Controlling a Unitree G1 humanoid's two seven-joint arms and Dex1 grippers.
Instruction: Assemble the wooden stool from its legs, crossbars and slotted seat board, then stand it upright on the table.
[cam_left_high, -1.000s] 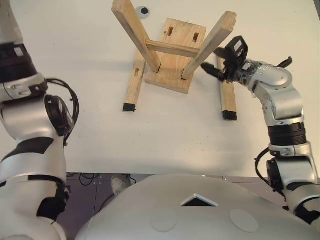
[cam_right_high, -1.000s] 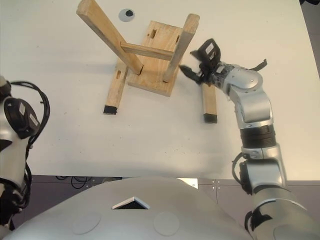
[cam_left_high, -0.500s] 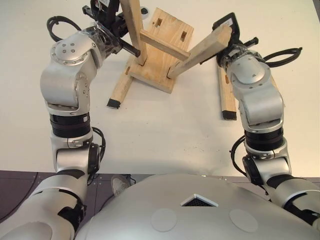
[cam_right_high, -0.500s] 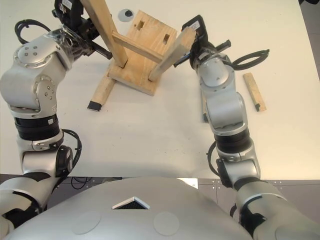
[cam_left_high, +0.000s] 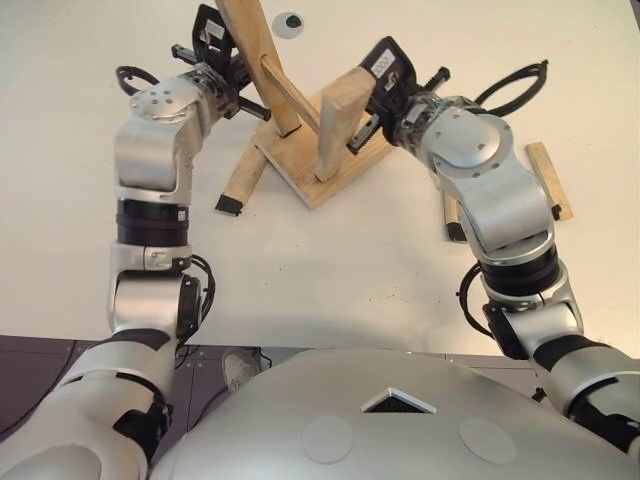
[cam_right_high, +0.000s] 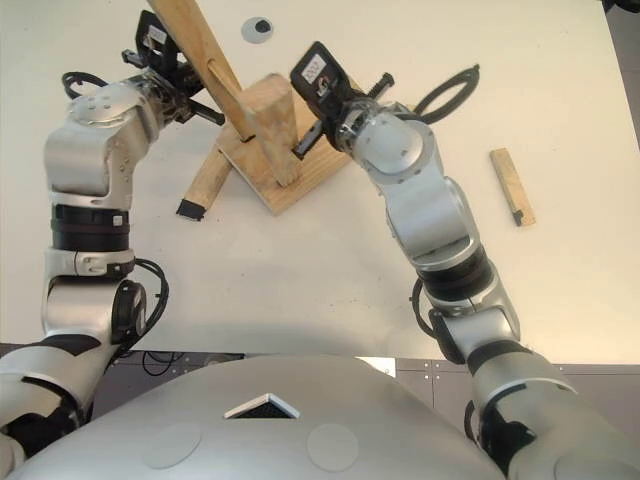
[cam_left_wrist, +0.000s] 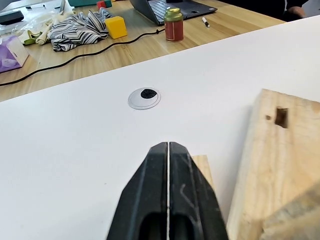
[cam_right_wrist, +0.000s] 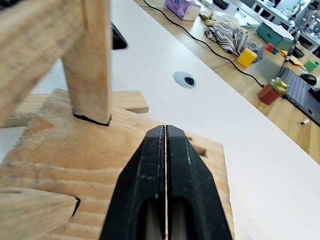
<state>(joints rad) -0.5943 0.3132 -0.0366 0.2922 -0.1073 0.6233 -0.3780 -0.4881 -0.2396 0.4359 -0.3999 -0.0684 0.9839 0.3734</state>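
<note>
The slotted seat board (cam_left_high: 300, 178) lies nearly flat on the white table. Two legs (cam_left_high: 245, 40) (cam_left_high: 338, 115) are set in it and joined by a crossbar (cam_left_high: 290, 95). My left gripper (cam_left_high: 255, 107) is shut and empty, its tips against the far leg near the board. My right gripper (cam_left_high: 358, 142) is also shut and empty, pressed beside the near leg above the board (cam_right_wrist: 60, 150). One loose leg (cam_left_high: 243, 180) lies under the board's left side. A second loose leg (cam_left_high: 452, 212) lies half hidden behind my right arm.
A short loose crossbar (cam_left_high: 551, 180) lies at the right of the table. A round cable grommet (cam_left_high: 291, 21) sits behind the stool. The near half of the table (cam_left_high: 330, 270) is bare. Beyond the table's far edge a wooden desk (cam_left_wrist: 90, 50) holds clutter.
The left arm came down from my side to the far leg. The right gripper moved left to the near leg. The board with its legs has turned.
</note>
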